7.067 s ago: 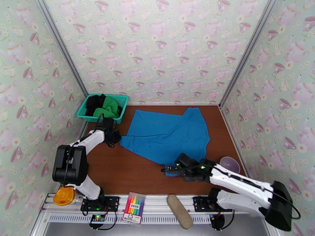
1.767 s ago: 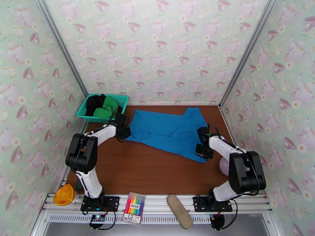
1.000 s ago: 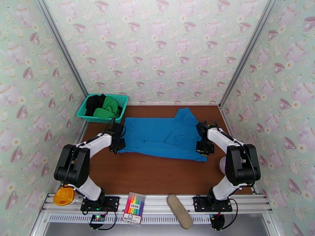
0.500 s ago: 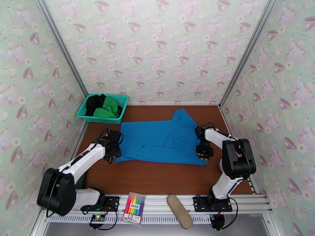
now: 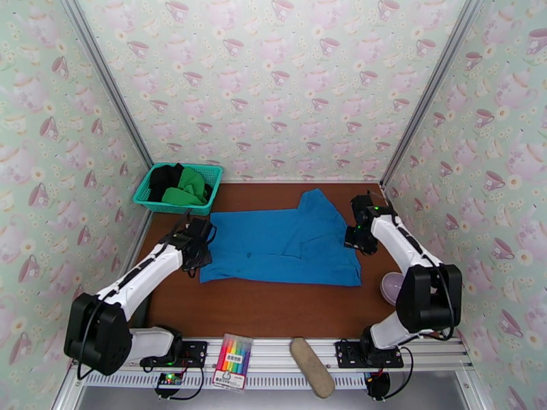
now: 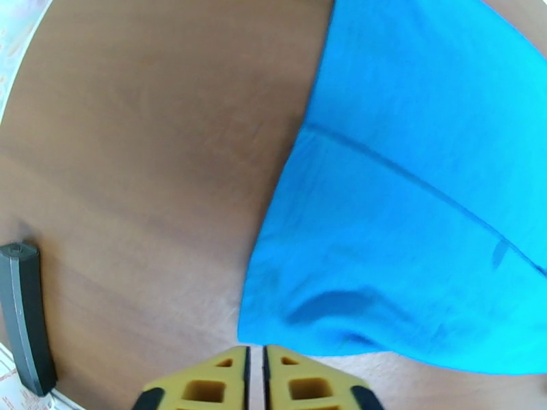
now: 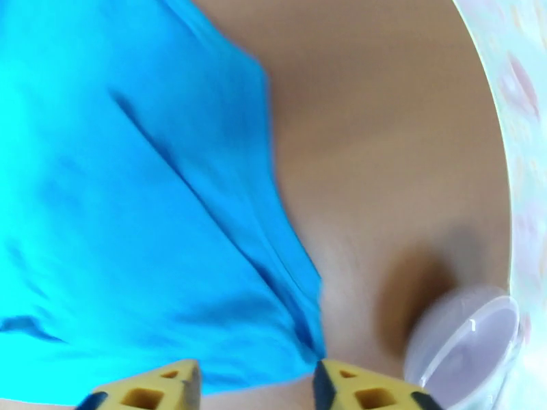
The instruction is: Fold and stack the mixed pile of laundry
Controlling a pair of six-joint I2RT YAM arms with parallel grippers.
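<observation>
From above, the bright blue shirt (image 5: 280, 244) lies spread flat in the middle of the brown table (image 5: 273, 309), one sleeve reaching toward the far edge. The teal mesh basket (image 5: 152, 197) sits in the far left corner, holding the green garment (image 5: 186, 188) and the black garment (image 5: 163, 179). The left gripper (image 5: 195, 257) hangs at the shirt's left edge and the right gripper (image 5: 357, 239) at its right edge. From this height the spread of neither one can be read. A pale plastic bowl (image 5: 391, 288) stands near the right edge, partly behind the right arm. A marker pack (image 5: 232, 355) and a tan oblong pad (image 5: 312, 367) rest on the near rail.

The left wrist camera adds the fingers. The left gripper (image 6: 256, 377) has its yellow fingertips (image 6: 205, 384) drawn together to a thin slit with nothing between them. They sit over bare wood just short of the shirt's near left corner (image 6: 410, 199). A black bar (image 6: 24, 316) lies at the table's left edge.

The right wrist camera, somewhat blurred, shows the right gripper (image 7: 253, 387) with its yellow fingertips (image 7: 147, 389) standing well apart and gripping nothing. The shirt's hem (image 7: 137, 234) lies just ahead of them. The clear bowl (image 7: 465, 343) sits beside the shirt's corner, by the wall.
</observation>
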